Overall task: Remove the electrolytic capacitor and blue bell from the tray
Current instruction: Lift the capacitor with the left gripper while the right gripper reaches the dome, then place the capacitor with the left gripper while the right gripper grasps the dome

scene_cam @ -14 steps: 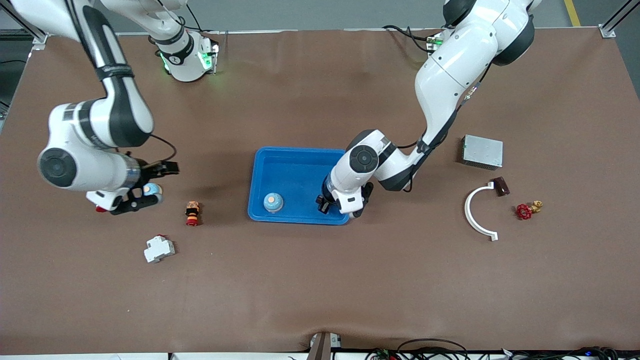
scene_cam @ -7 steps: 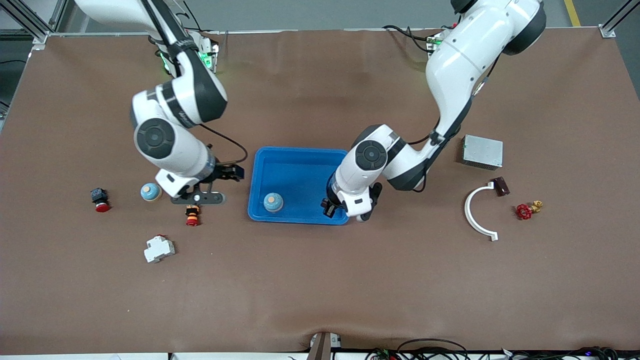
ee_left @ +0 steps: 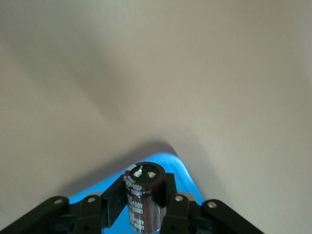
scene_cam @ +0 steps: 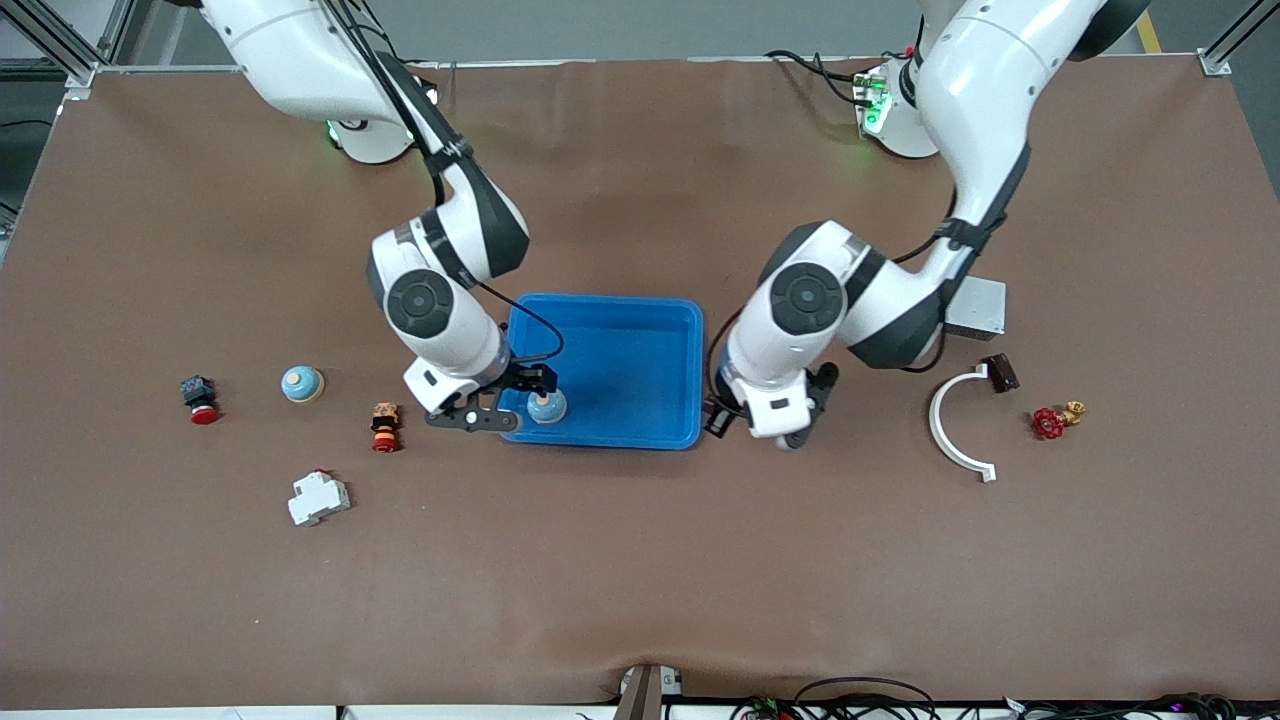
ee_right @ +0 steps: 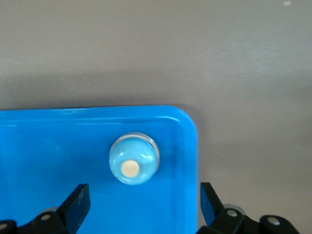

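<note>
Blue tray (scene_cam: pixel 640 340) w/ one task item left inside: blue bell (scene_cam: pixel 547 405) in the corner nearest the front camera, toward the right arm's end. Right gripper (scene_cam: pixel 510 398) hangs over it, fingers spread wide, nothing gripped. Electrolytic capacitor (ee_left: pixel 143 199) is clamped between the left gripper (ee_left: pixel 141 207) fingers, over the tray's edge at the left arm's end. So approx halfway: cap lifted but not set down, bell not yet grabbed.
</note>
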Robot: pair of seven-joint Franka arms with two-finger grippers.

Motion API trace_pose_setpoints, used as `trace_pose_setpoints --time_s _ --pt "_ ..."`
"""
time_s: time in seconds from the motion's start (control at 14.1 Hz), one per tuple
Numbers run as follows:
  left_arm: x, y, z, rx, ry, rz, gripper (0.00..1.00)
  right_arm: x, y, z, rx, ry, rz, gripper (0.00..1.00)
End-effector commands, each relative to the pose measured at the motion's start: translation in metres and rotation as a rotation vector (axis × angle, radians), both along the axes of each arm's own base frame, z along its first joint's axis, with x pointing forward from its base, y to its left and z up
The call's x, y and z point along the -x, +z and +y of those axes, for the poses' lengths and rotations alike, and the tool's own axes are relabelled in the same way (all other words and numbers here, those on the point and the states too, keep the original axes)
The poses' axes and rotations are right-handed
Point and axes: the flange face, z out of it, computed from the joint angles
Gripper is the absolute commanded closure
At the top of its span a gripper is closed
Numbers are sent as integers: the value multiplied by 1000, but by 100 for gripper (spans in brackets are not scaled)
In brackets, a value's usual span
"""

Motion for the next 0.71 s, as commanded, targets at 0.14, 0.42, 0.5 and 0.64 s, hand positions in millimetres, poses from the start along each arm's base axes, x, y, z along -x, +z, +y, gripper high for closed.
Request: trace_pose_setpoints --time_s 0.14,0.42,0.5,0.64 --pt "-10 -30 83 -55 -28 79 100 -20 -32 23 -11 -4 -4 0" --pt "-22 -56 163 -125 -85 126 100 -19 -48 21 3 10 7 0" --pt "-25 -61 180 -143 -99 126 100 -17 -49 23 1 14 8 0" --pt "-28 -75 207 -177 -144 136 100 -16 -54 25 5 17 15 0"
